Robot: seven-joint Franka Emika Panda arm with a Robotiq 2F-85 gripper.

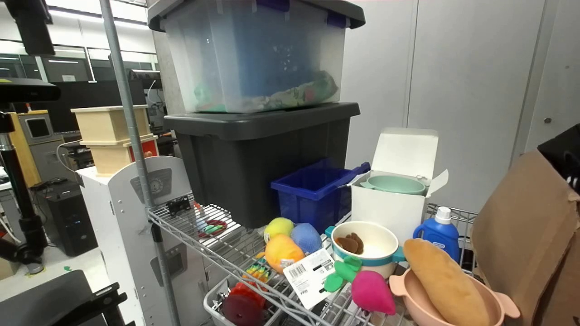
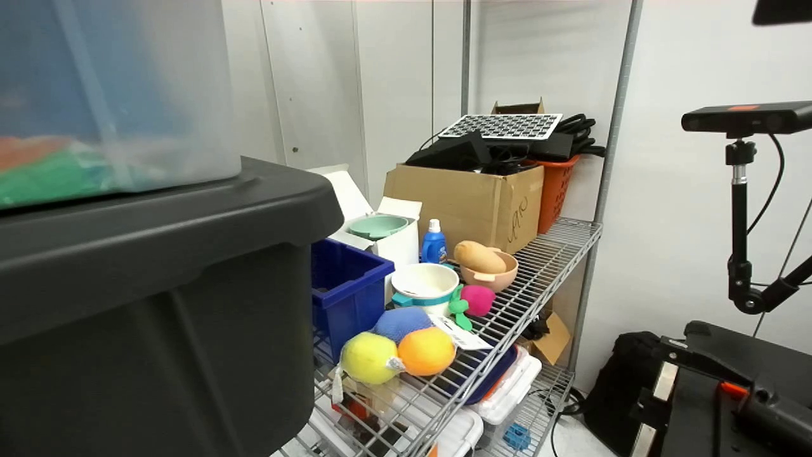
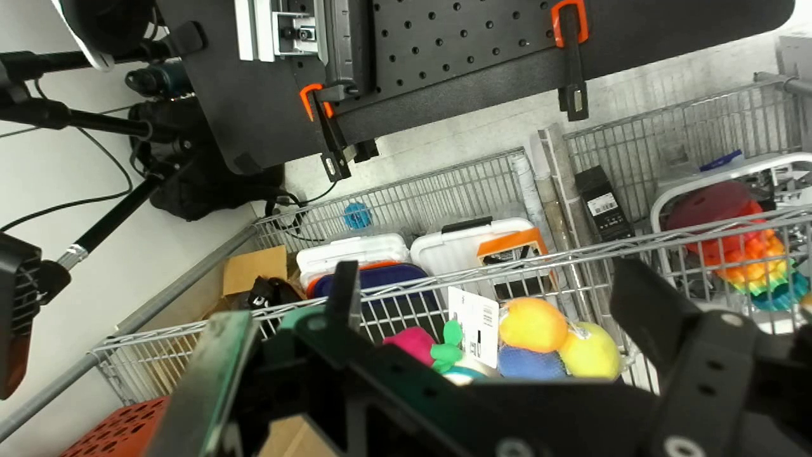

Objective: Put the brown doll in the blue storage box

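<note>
The brown doll (image 1: 446, 283), a small dark brown plush, lies inside the white pot on the wire shelf. It shows in one exterior view, lying below the pot's rim. The blue storage box (image 1: 297, 203) stands on the same shelf against the dark grey tote, open at the top. It also shows in an exterior view (image 2: 355, 311), partly hidden by the tote. My gripper (image 3: 487, 279) is open, with its fingers wide apart and nothing between them. It is high above the shelf. Doll and box are not visible in the wrist view.
The dark grey tote (image 1: 253, 167) carries a clear bin (image 1: 253, 68). Between box and bowl stand a white pot (image 1: 374, 242), bagged balls (image 1: 283, 253) and a pink toy (image 1: 371, 292). A white carton (image 1: 385, 208), blue bottle (image 1: 437, 233) and cardboard box (image 2: 457, 197) are behind.
</note>
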